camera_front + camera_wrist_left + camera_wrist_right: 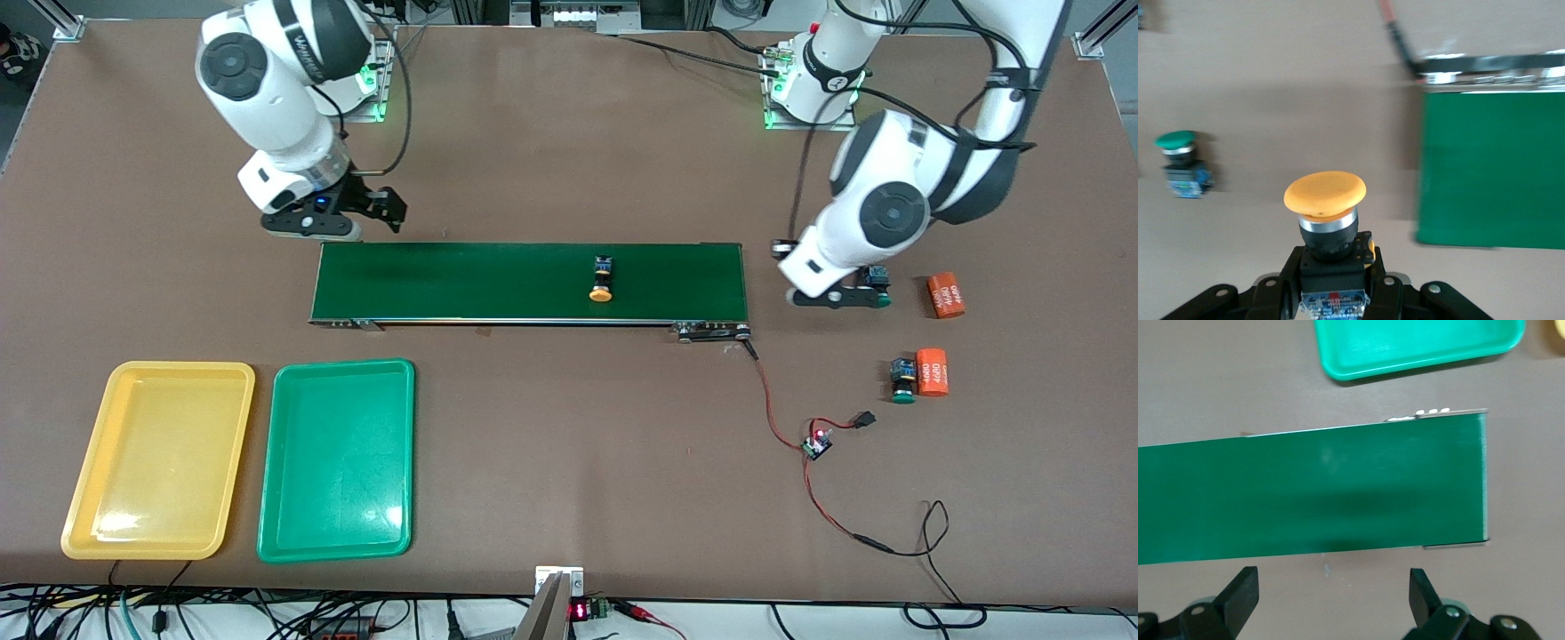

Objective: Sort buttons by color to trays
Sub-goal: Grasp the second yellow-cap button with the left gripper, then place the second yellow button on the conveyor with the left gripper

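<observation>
Orange-capped push-button switch (1325, 220) sits clamped in the left gripper (1331, 293), mid-right of frame; right gripper (1331, 597), upper left, gapes empty.

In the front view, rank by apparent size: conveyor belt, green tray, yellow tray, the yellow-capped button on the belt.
1. conveyor belt, largest.
2. green tray and yellow tray: look about alike, so unranked.
3. yellow-capped button on the belt, smallest by far.
</observation>
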### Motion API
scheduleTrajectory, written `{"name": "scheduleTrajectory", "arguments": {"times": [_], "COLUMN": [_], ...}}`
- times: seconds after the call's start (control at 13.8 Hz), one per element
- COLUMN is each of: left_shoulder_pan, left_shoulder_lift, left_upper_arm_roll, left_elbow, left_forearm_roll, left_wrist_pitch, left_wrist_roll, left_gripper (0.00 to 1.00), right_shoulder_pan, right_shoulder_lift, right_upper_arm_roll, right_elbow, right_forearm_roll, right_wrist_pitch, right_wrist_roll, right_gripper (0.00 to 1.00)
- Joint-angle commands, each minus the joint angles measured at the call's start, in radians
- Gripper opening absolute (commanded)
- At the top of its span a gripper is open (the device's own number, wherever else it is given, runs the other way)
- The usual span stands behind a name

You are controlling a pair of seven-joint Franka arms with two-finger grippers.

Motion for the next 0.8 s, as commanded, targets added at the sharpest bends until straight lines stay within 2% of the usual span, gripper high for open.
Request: {"name": "scheduleTrajectory", "arguments": {"times": [0.0,0.22,0.43,0.72], "left_shoulder_pan": [-0.043,-0.114,-0.125,-0.137], "left_shoulder_lift": [0.161,0.221,0.247,0.264], "left_upper_arm_roll": [-0.061,-0.059,-0.059,-0.056], "left_elbow": [0.114,0.123,0.123,0.123], "left_forearm_roll": [-0.009,-0.006,-0.003,0.027], "left_wrist_pitch": [-0.01,0.068,0.145,0.18], "left_wrist_roll": [-0.101,-0.141,-0.14,-0.137], "left_gripper": [0.24,0.23,0.23,0.25], "right_shoulder_pan": [0.027,0.066,0.077,0.075], "right_shoulder_lift": [0.028,0.059,0.073,0.073], "right_upper_arm_roll": [-0.006,-0.006,-0.006,-0.008], "right_elbow": [0.003,0.003,0.004,0.004], "right_forearm_roll": [0.005,-0.004,-0.007,-0.007], "right_wrist_pitch": [0.033,0.062,0.077,0.077], "right_wrist_roll": [0.016,0.0,0.002,0.003], "right_gripper": [1.0,1.0,1.0,1.0]}}
